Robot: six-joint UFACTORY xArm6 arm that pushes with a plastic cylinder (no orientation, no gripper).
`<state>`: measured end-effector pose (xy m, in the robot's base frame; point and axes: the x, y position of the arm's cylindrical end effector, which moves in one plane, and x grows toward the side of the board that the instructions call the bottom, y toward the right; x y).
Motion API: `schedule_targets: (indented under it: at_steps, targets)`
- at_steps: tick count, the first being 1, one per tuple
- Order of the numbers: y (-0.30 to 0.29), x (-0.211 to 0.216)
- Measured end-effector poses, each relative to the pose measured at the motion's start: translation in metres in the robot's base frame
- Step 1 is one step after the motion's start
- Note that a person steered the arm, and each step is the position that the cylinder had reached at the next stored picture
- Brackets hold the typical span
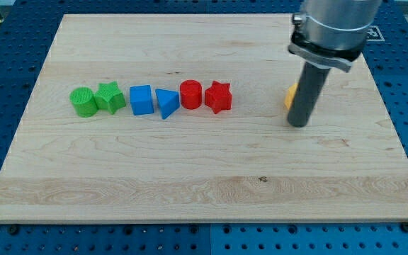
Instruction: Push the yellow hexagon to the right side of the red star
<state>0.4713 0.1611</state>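
The red star (218, 97) lies at the right end of a row of blocks on the wooden board. The yellow hexagon (290, 95) lies well to the star's right, mostly hidden behind my dark rod; only its left edge shows. My tip (299, 125) rests on the board just in front of and slightly right of the yellow block, close to it or touching; contact cannot be made out.
Left of the star stand a red cylinder (190, 94), a blue triangle (166, 103), a blue cube (141, 100), a green star (109, 98) and a green cylinder (83, 101). The wooden board (204, 191) sits on a blue perforated table.
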Motion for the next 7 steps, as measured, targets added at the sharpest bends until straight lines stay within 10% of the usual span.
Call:
schedule_targets:
  at_steps: [7]
  targets:
    - [-0.040, -0.032]
